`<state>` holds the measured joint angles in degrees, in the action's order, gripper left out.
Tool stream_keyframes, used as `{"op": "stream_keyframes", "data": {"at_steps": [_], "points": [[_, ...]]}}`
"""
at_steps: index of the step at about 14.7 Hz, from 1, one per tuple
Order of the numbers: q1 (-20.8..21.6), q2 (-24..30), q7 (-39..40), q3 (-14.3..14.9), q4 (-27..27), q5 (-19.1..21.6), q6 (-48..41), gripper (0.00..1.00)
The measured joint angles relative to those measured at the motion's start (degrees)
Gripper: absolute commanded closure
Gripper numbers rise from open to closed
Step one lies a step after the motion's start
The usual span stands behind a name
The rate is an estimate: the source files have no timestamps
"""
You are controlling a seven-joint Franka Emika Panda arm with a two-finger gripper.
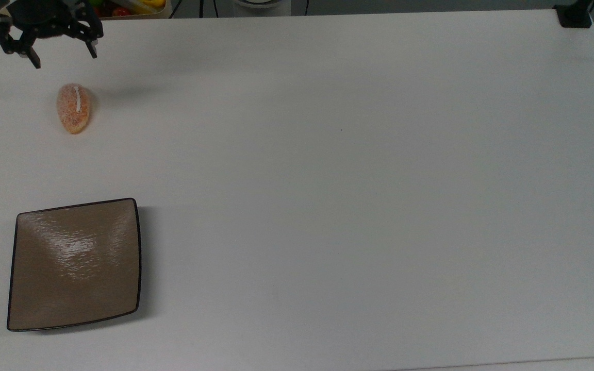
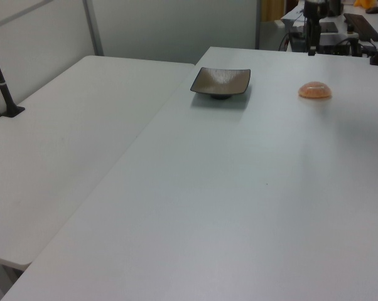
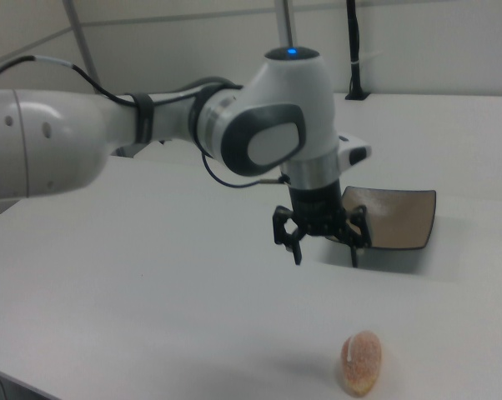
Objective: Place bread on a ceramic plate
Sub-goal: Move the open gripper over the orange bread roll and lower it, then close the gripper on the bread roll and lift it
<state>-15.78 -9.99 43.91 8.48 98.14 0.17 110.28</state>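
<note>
Claw (image 1: 62,57) hangs wide open above the bread (image 1: 73,108), plate (image 1: 74,264) sits empty well apart on the surface (image 1: 359,180).

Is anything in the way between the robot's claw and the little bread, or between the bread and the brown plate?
Nothing visible. The open gripper hangs above bare table near the bread, and only bare tabletop lies between the bread and the empty ceramic plate.
</note>
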Motion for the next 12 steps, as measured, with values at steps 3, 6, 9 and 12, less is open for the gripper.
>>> {"op": "stream_keyframes", "data": {"at_steps": [3,6,9,12], "points": [[-1.50,-2.87,0.28,-0.01,1.94,-1.65,3.34,0.00],[-2.71,-5.37,0.31,-0.02,5.58,-2.11,8.80,0.00],[-3.57,-7.21,0.31,-0.02,8.71,-2.22,14.28,0.00],[-4.34,-8.59,0.32,-0.02,9.41,-2.68,16.95,0.00]]}}
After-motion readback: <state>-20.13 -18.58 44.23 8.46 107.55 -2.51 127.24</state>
